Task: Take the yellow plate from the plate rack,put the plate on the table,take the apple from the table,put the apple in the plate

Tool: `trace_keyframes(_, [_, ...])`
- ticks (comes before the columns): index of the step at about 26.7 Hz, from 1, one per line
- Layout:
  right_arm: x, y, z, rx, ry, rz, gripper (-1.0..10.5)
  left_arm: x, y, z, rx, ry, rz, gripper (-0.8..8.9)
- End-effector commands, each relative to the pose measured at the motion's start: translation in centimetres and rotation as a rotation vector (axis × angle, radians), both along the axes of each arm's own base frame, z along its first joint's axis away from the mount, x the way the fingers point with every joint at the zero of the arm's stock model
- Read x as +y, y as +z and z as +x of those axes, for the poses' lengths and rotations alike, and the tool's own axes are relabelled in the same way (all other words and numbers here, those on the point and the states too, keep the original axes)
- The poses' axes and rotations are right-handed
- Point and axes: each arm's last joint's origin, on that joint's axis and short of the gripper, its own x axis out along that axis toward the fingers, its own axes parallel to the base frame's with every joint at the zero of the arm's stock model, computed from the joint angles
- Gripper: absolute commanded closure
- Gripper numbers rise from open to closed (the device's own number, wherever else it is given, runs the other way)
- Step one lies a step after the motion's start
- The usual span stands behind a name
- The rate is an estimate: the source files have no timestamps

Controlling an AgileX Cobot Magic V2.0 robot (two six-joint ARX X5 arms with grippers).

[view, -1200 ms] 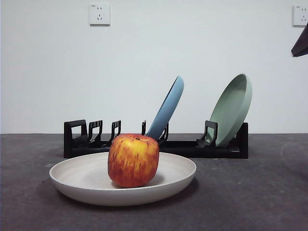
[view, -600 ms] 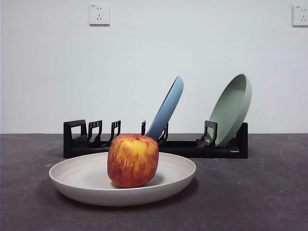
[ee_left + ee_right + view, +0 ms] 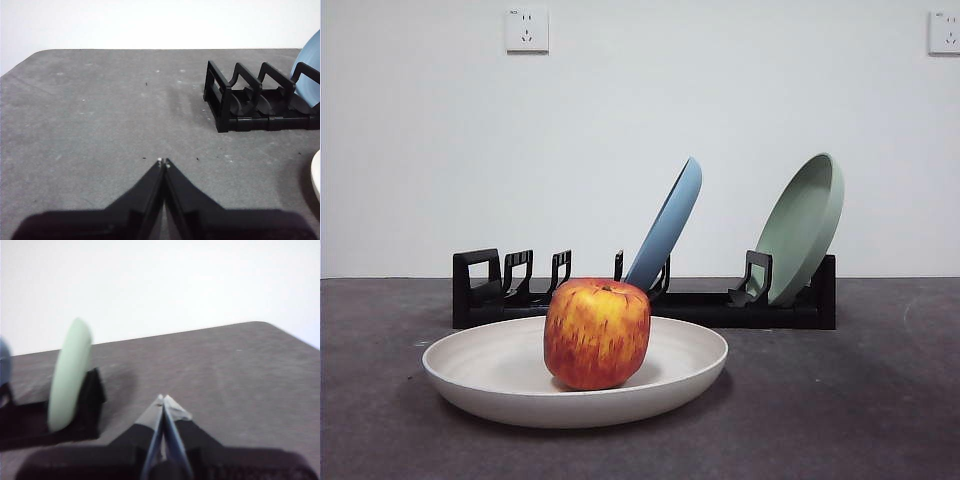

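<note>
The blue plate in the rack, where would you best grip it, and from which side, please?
Judging from the front view, grip the blue plate at its free upper rim, coming from above: it leans tilted in the plate rack, whose holders cover its lower edge.

The left hand [image 3: 163, 161] has its two black jaws pressed together, tips meeting, holding nothing, pointing toward 12 o'clock low over the desk [image 3: 90, 130]. The right hand [image 3: 163, 399] is likewise closed and empty, its picture blurred. Neither arm shows in the front view.
</note>
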Motion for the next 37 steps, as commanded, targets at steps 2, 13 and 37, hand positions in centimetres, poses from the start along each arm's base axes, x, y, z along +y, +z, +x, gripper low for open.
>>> trace_keyframes(2, [0.1, -2.5, 0.3, 0.024, 0.049, 0.003, 9.5, 0.0, -0.4, 0.0, 0.011, 0.005, -0.006, 8.16])
trace_keyframes(13, [0.1, -5.1, 0.4, 0.114, 0.047, 0.025, 9.5, 0.0, -0.4, 0.0, 0.011, 0.005, -0.006, 8.16])
trace_keyframes(37, [0.1, -5.3, 0.4, 0.141, 0.042, 0.045, 9.5, 0.0, -0.4, 0.0, 0.011, 0.004, -0.006, 8.16])
